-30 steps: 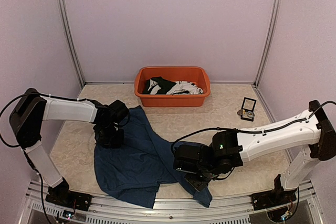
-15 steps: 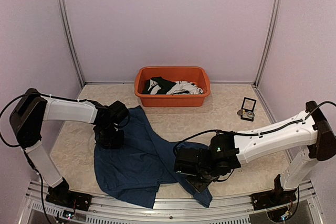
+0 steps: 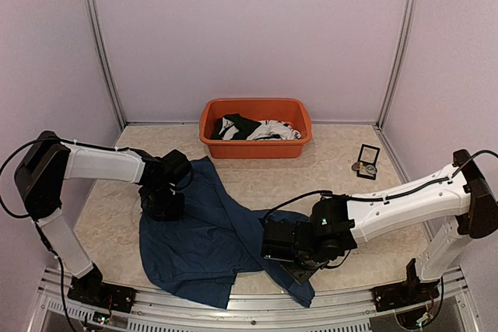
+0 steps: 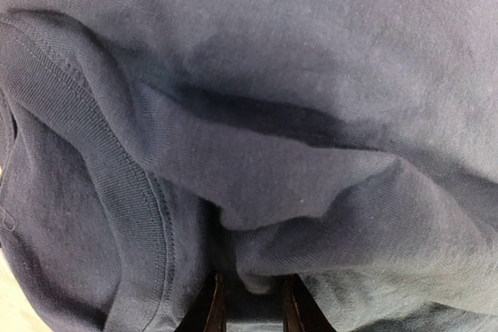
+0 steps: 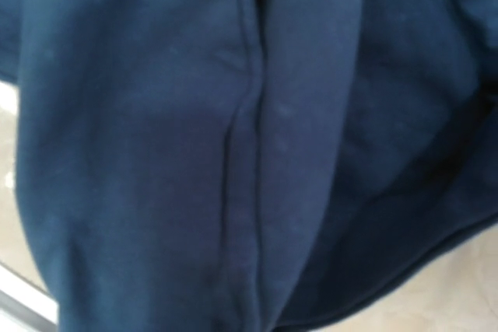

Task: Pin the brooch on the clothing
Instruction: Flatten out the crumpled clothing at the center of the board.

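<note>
A: Where is the T-shirt (image 3: 202, 231)?
B: On the table (image 3: 342, 184), 7 o'clock from centre, reaching the near edge.
A: Tub (image 3: 255, 148)?
B: 12 o'clock, by the back wall, with garments (image 3: 257, 128) inside.
A: Others?
B: Small case (image 3: 367, 159) at 2 o'clock, well apart. Left gripper (image 3: 162, 206) is on the T-shirt's 10 o'clock side and right gripper (image 3: 272, 242) on its 3 o'clock side.

Each arm is wearing a white tubular shell between chunky black joint housings. On the left arm (image 3: 101, 162), a thin black cable (image 3: 15, 152) is looping out at nine o'clock of the shoulder block. Above the right arm (image 3: 408, 198), another black cable (image 3: 307, 192) is arching, and a small green light (image 3: 319, 221) is glowing on the black wrist. Black bases (image 3: 93, 293) are sitting at seven and five o'clock. The left gripper (image 4: 250, 312) is showing two dark fingers (image 4: 212, 312).
</note>
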You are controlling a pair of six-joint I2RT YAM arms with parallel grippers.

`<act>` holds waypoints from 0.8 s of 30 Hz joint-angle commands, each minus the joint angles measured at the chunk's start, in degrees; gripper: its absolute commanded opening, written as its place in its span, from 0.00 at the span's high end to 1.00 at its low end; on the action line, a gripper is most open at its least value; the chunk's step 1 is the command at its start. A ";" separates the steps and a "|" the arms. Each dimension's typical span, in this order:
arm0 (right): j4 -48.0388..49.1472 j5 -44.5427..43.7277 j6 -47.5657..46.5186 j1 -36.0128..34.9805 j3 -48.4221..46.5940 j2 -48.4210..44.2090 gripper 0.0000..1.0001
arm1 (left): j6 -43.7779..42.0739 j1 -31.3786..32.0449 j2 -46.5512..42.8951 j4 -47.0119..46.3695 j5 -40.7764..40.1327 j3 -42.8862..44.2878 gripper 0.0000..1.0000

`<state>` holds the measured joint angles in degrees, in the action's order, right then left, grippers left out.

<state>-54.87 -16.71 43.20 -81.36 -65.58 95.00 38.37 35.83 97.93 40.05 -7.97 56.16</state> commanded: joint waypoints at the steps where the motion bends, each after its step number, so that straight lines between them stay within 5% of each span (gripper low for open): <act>1: -1.68 -0.78 1.12 -0.46 -0.39 -0.26 0.77 | 0.13 0.63 1.43 -0.41 0.44 0.15 0.76; 11: 0.97 4.73 -0.14 -0.89 1.52 1.24 0.82 | 0.04 0.73 1.58 -0.24 0.15 0.26 0.76; 13: 0.88 4.69 -0.15 -0.90 1.60 1.19 0.88 | -0.05 0.72 1.61 -0.28 0.14 0.29 0.76; 14: 0.52 4.22 -0.07 -0.87 1.41 1.14 1.00 | -0.05 0.73 1.64 -0.33 0.12 0.34 0.76; 24: -16.50 -18.23 3.46 3.56 -11.43 -0.27 1.00 | -0.19 0.73 2.23 -0.77 -0.36 0.18 0.76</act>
<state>-61.69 -21.26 43.99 -81.12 -70.35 95.59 38.33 36.05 98.10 40.03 -8.08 56.21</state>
